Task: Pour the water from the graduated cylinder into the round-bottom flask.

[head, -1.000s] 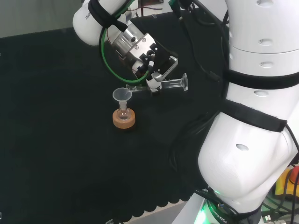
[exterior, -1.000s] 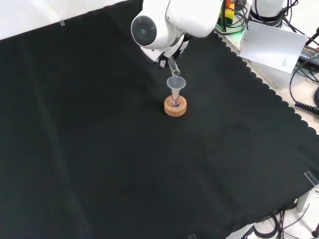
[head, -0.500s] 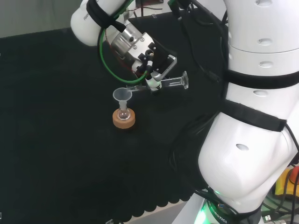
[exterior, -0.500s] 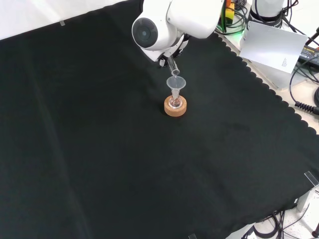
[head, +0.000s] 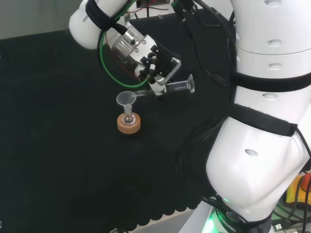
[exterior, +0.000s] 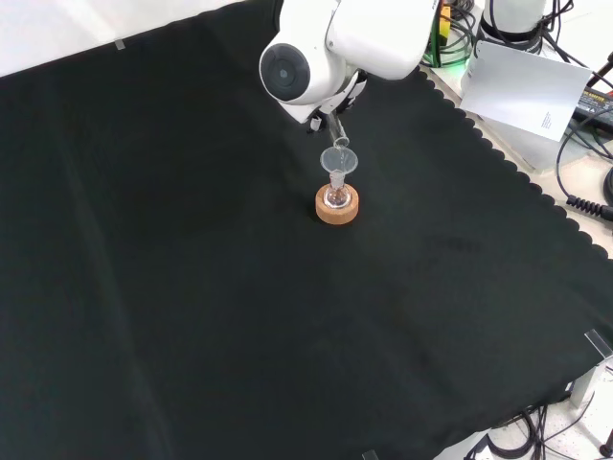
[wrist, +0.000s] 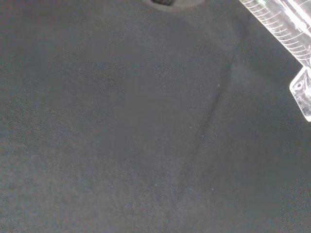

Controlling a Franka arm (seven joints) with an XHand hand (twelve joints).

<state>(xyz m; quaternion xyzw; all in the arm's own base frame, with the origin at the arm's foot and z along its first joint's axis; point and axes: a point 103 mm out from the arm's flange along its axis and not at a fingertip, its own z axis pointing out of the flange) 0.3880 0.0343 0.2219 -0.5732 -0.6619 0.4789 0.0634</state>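
The pour was judged to be under way and near its end. The hand was clenched around one cylinder, tipped close to level above the cloth, with its spout at the rim of one funnel. The funnel sat in the neck of one flask, which rested on one cork ring, well in from every edge of the cloth and nearer its far edge in the front view. Whether water remained in the cylinder could not be told. Left to do, as judged: finish draining, bring the cylinder upright and set it down.
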